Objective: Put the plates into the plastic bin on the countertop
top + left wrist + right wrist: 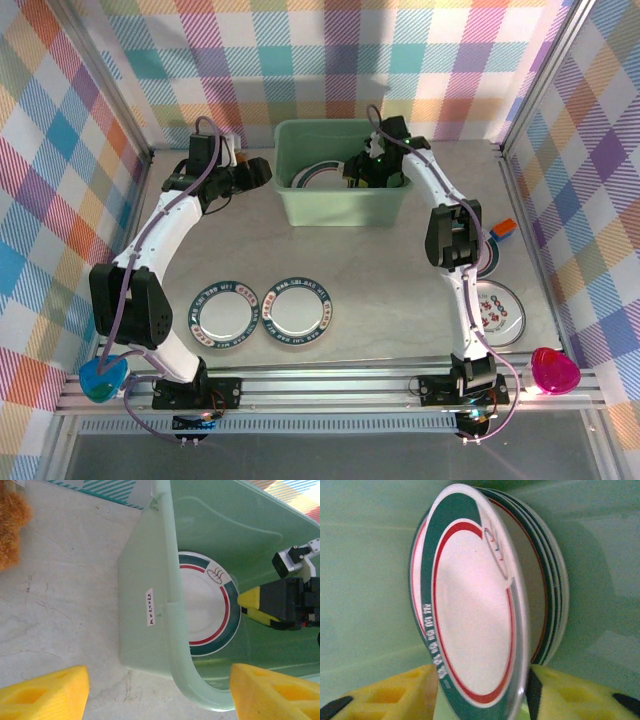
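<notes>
Plastic bin [340,208] holds a stack of teal-red plates [470,605]. Right gripper [482,700] straddles the front plate's rim; pinching or letting go, cannot tell. Left gripper [160,692] is wide and empty beside the bin. Dark-rimmed plates [222,313] and a red-dotted plate [498,310] lie on the countertop [380,290], not yet binned.

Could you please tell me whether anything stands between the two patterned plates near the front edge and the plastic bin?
Nothing visible does: bare countertop runs from the left plate and the right plate to the plastic bin. The right gripper sits inside the bin beside the teal-red plate.
</notes>
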